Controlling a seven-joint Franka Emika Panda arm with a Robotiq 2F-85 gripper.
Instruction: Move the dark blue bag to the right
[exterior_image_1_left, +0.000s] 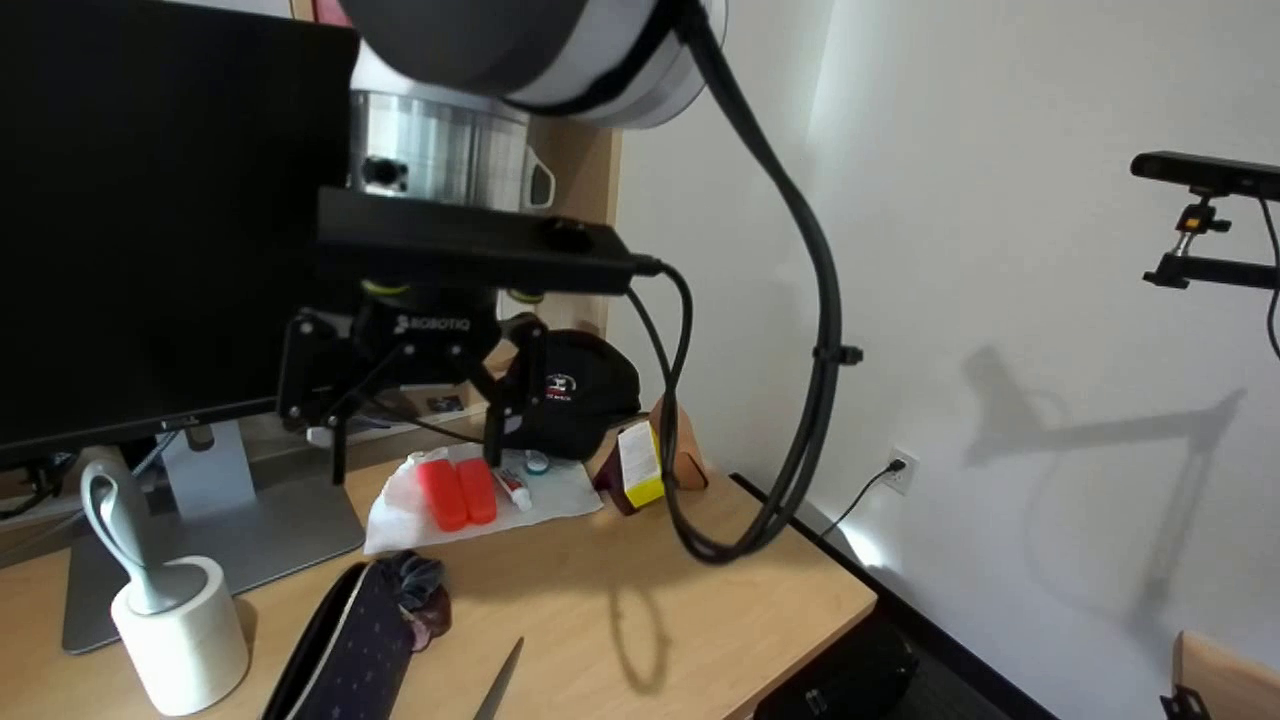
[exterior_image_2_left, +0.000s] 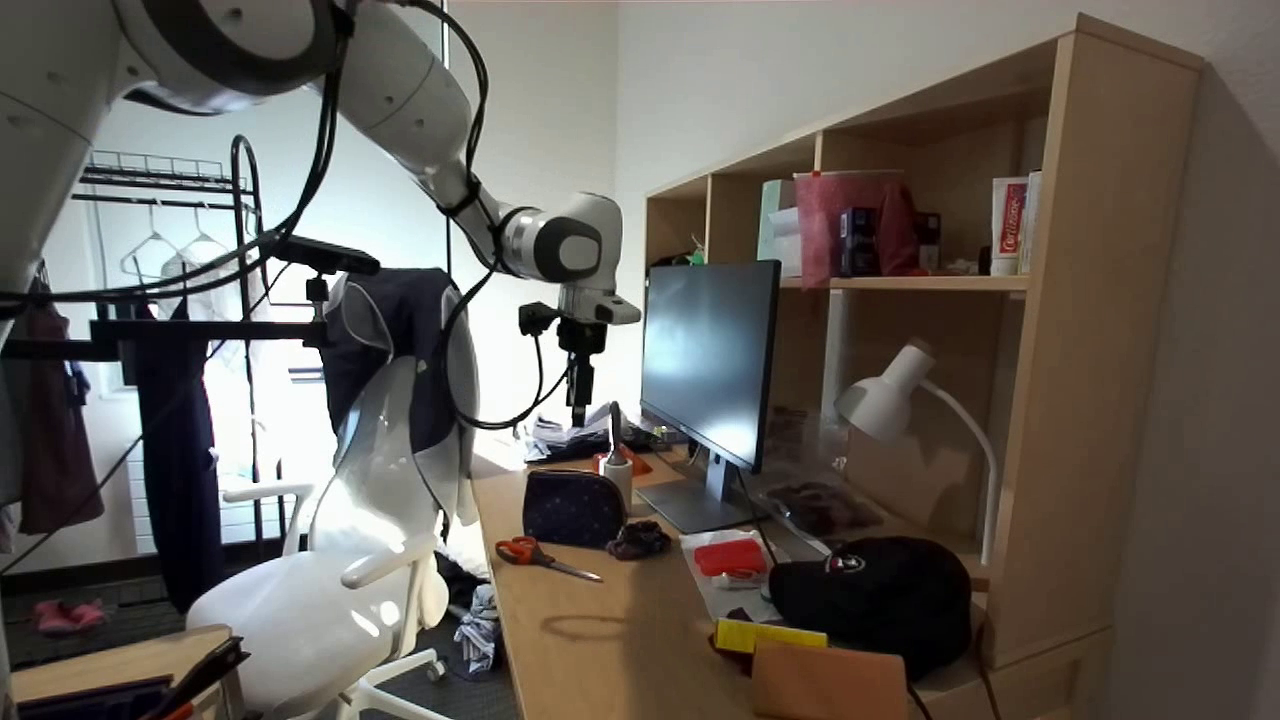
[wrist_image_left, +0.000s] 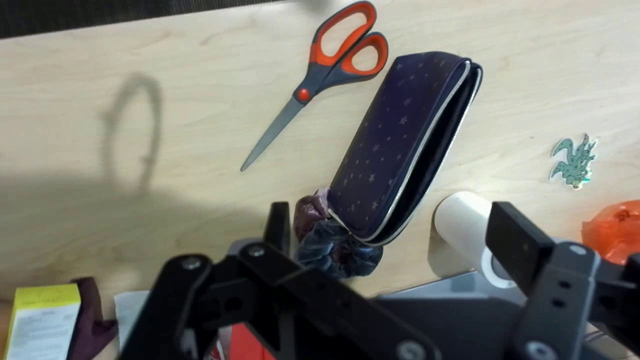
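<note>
The dark blue bag (wrist_image_left: 390, 140) has small pale stars and an open zipper with a light edge. It lies on the wooden desk, seen in both exterior views (exterior_image_1_left: 360, 640) (exterior_image_2_left: 570, 508). Dark scrunchies (wrist_image_left: 340, 252) lie against its end, also in the exterior views (exterior_image_1_left: 420, 580) (exterior_image_2_left: 638, 540). My gripper (wrist_image_left: 395, 227) is open and empty, its fingers wide apart. It hangs well above the desk in both exterior views (exterior_image_1_left: 415, 455) (exterior_image_2_left: 579, 412), apart from the bag. In the wrist view the bag's near end shows between and beyond the fingertips.
Orange-handled scissors (wrist_image_left: 310, 82) lie beside the bag. A white lint roller (exterior_image_1_left: 180, 630) stands on its other side, near the monitor (exterior_image_1_left: 170, 230). Red cases (exterior_image_1_left: 458, 492) on a white sheet, a black cap (exterior_image_1_left: 575, 395) and a yellow box (exterior_image_1_left: 642, 465) lie further along the desk.
</note>
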